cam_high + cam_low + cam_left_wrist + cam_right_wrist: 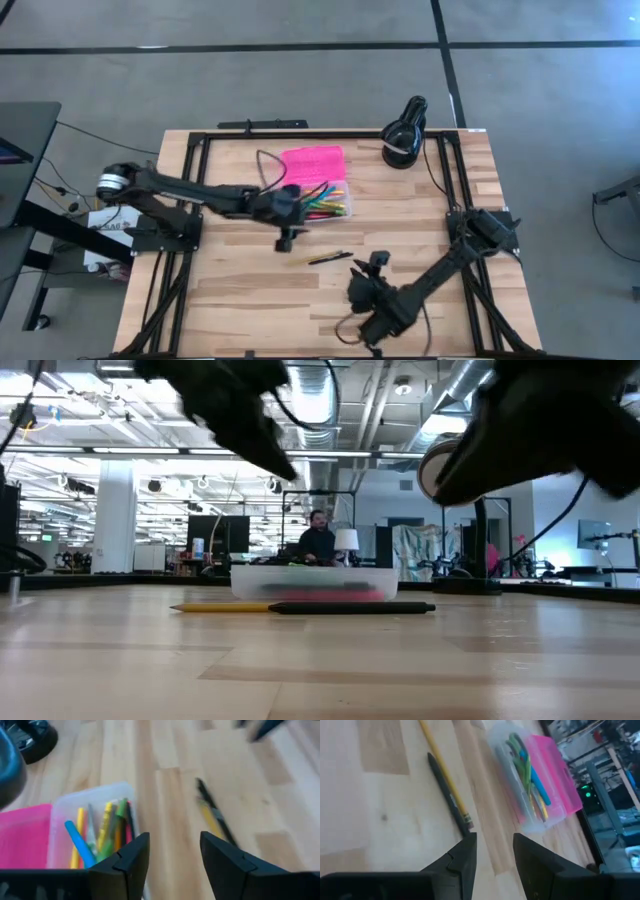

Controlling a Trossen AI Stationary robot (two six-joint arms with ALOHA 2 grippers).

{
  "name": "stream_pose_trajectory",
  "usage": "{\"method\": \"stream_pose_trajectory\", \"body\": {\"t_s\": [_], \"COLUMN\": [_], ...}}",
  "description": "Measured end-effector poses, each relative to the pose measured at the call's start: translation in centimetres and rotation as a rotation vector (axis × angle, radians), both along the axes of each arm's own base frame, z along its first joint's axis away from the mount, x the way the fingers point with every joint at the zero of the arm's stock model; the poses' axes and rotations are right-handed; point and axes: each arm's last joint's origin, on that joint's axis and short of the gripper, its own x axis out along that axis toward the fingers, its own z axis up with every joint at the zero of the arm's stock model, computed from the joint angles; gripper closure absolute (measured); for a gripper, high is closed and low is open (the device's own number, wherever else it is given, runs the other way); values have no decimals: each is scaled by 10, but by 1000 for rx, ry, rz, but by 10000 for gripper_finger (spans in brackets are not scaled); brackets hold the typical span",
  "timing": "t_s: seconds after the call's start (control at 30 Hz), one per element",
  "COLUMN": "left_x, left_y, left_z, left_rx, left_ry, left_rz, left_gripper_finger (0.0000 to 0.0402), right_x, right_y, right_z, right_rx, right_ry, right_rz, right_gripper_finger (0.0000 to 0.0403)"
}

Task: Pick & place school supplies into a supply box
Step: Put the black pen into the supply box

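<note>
Table (pixel 240 290): pale wooden butcher-block top ringed by a black metal frame, standing on grey floor crossed by dark lines.
Left arm (pixel 190 192): stretched from the table's left edge toward the centre, wrist just beside the open case.
Right arm (pixel 440 268): angled from the right edge down toward the near centre of the table.
Black round object (pixel 404 132): parked at the far edge of the table, right of the case, a cable trailing from it.
Supply box (pixel 325 198): clear base lying open at table centre, bright pink lid (pixel 314 164) folded back toward the far edge.
School supplies in box (pixel 102 832): yellow, blue, green, orange and red pens packed lengthwise in the clear base; green handles seen among them from the right wrist.
Left gripper (pixel 172 857): jaws parted and empty, poised over bare wood just beside the box's near edge.
Right gripper (pixel 492 855): jaws apart, nothing between them, low above the wood near the loose pair.
Loose pair: yellow pencil (pixel 442 772) and black pen (pixel 447 797) lying side by side, touching, on bare wood between the box and the right gripper, outside the box.
Background: a seated person (pixel 318 540) visible across the room behind the table.
</note>
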Motion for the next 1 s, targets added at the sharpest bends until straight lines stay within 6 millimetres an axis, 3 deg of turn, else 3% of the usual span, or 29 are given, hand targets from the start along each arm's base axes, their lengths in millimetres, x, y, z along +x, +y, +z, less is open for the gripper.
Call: {"method": "stream_pose_trajectory", "body": {"t_s": [0.23,0.5,0.77,1.0], "left_x": [-57,-112,-137,-148], "left_y": [-43,-75,-97,-109], "left_z": [-3,-33,-52,-51], "left_rx": [20,-1,-5,25], "left_ry": [-82,-193,-279,-332], "left_rz": [30,89,116,121], "left_gripper_finger": [237,237,237,237], "right_x": [43,78,87,93], "right_y": [-23,-49,-89,-100], "right_z": [-2,-2,-15,-15], "right_rx": [100,284,410,470], "right_ry": [121,210,291,299], "right_rz": [140,363,342,387], "right_gripper_finger": [281,281,281,281]}}
